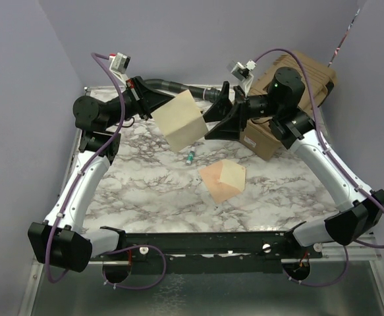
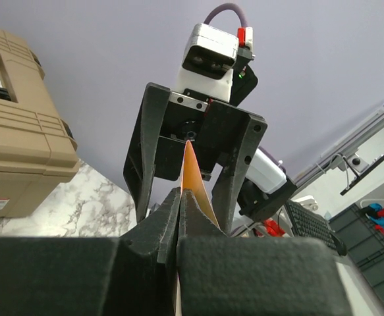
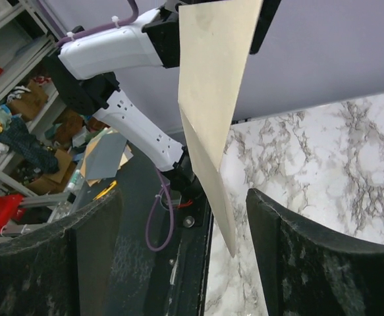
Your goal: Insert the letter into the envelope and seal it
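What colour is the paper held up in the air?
Pale cream-yellow letter, blank; shows best in the top external view.

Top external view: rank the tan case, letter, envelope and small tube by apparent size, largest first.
1. tan case, though partly hidden
2. letter, held up nearer the camera, so its lead over the envelope is unsure
3. envelope
4. small tube

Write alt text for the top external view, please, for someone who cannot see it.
The left tool holds a pale cream-yellow paper sheet above a marbled table, the right tool open beside it; a peach-tan paper envelope lies on the table.
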`<state>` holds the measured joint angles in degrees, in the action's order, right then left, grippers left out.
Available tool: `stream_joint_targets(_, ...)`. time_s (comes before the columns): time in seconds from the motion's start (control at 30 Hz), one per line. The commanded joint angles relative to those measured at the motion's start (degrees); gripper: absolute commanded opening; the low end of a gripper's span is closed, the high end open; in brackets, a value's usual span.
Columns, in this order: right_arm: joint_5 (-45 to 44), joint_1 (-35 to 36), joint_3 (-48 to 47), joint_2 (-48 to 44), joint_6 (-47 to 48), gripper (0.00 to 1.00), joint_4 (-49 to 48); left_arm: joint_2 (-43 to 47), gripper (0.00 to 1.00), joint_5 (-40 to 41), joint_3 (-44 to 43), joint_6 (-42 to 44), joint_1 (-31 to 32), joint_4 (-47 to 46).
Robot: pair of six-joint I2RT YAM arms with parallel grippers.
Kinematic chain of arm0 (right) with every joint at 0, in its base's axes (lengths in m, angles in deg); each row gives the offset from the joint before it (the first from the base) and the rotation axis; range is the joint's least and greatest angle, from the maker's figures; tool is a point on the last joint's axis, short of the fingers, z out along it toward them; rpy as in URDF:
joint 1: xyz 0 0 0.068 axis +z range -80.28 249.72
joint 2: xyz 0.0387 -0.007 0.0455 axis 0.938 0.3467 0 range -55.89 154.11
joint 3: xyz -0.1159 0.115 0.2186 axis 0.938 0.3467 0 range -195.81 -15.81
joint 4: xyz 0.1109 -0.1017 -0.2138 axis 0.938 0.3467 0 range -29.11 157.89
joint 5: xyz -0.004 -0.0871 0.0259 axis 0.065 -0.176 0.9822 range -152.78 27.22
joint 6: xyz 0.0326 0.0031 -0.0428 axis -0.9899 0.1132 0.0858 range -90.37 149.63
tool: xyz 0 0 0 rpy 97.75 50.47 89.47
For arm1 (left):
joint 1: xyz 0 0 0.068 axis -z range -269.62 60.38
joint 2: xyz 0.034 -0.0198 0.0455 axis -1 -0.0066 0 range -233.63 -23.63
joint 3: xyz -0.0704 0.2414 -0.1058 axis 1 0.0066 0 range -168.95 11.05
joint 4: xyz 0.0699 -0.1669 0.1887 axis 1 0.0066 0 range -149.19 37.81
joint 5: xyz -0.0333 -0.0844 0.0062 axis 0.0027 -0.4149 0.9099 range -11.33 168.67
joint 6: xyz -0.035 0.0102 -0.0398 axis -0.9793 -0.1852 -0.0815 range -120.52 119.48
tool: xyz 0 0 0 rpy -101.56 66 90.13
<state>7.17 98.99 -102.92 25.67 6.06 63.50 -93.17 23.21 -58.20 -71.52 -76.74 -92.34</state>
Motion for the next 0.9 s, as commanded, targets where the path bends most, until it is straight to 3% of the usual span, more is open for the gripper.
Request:
stream_joint_targets(0.0,-0.2,1.2,1.7,1.7,-8.1,0.8,-11.5,1.4,0.0,2.0,0.3,-1.6,0.3,-2.7)
stream_joint_targets(0.17,1.1,1.7,1.2,3.3,-10.0,0.76,-12.6,1.8,0.0,3.2,0.6,-2.0,0.3,-3.0)
stream_joint_targets(0.27,2.8,1.9,2.0,3.0,-12.9,0.52,-16.3,2.2,0.0,4.9,1.3,-2.2,0.4,-3.0)
stream_joint_targets(0.4,1.5,1.9,3.3,1.4,-14.1,0.06,-18.5,2.9,0.0,6.7,3.2,-1.8,0.3,-3.1)
stream_joint_targets(0.43,0.7,1.9,3.1,1.0,-13.4,0.01,-17.5,3.0,0.0,6.5,3.8,-1.4,0.3,-2.9)
stream_joint_targets(0.53,-4.0,1.9,1.9,-0.5,-7.8,0.0,-10.5,3.8,0.05,5.4,5.7,5.6,0.0,3.0)
stream_joint_targets(0.63,-12.4,1.8,0.7,-2.1,1.0,0.0,0.7,4.2,0.09,7.6,4.5,22.8,-0.8,25.7)
stream_joint_targets(0.7,-17.6,1.8,0.1,-2.7,3.8,0.0,6.1,3.8,0.11,9.7,3.2,30.5,-1.7,34.8)
stream_joint_targets(0.87,-28.9,1.8,1.6,-4.1,4.8,0.0,11.6,3.8,0.32,14.1,1.6,40.0,-4.7,43.8)
